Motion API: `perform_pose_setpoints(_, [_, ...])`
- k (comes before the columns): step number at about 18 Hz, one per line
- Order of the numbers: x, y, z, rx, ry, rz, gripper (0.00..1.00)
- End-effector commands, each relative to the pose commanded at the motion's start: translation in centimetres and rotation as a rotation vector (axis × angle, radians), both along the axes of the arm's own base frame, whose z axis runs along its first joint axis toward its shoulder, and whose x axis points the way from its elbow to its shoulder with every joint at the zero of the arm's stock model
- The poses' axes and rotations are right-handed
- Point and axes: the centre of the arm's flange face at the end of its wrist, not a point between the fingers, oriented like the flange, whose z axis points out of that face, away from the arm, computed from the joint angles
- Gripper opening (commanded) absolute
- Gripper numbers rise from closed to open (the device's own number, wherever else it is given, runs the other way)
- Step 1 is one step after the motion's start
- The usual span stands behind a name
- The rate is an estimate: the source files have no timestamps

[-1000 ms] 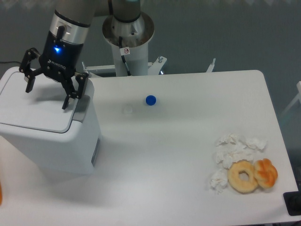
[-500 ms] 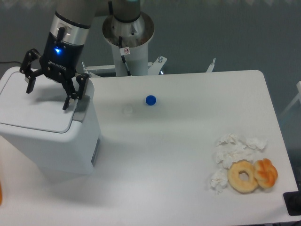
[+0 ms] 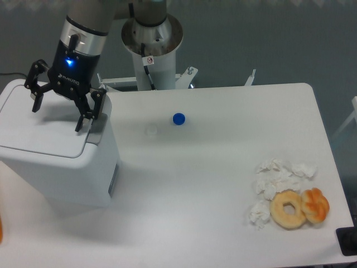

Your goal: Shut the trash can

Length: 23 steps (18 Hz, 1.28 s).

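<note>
The trash can (image 3: 61,167) is a large white boxy bin at the left of the table. Its flat white lid (image 3: 39,125) lies down on top, and a grey latch tab (image 3: 96,124) shows at the lid's right edge. My gripper (image 3: 57,116) hangs just above the lid with its black fingers spread wide and nothing between them. One fingertip (image 3: 79,127) is close to the lid near the grey tab.
A blue bottle cap (image 3: 178,118) and a small white cap (image 3: 151,130) lie mid-table. Crumpled tissues (image 3: 276,178), a ring donut (image 3: 288,209) and a twisted pastry (image 3: 316,205) sit at the right front. The arm's base column (image 3: 152,47) stands behind the table.
The gripper has stayed practically still over the lid. The lid and the other objects have not moved.
</note>
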Motion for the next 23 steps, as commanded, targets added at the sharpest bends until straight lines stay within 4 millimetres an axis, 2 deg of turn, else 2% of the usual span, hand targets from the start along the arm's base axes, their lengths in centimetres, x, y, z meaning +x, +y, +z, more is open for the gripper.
perform_pose_setpoints(8, [0.1,0.0,-0.4,-0.010,-0.007,-0.002,1.00])
perform_pose_setpoints(16, [0.3,-0.3,0.7,0.008,0.002,-0.001,1.00])
perform_pose_setpoints(20, [-0.9,-1.3,2.0,0.030,0.016,0.028,1.00])
perform_pose_setpoints(23, [-2.6,-1.7,2.9,0.044,0.031,0.060,1.00])
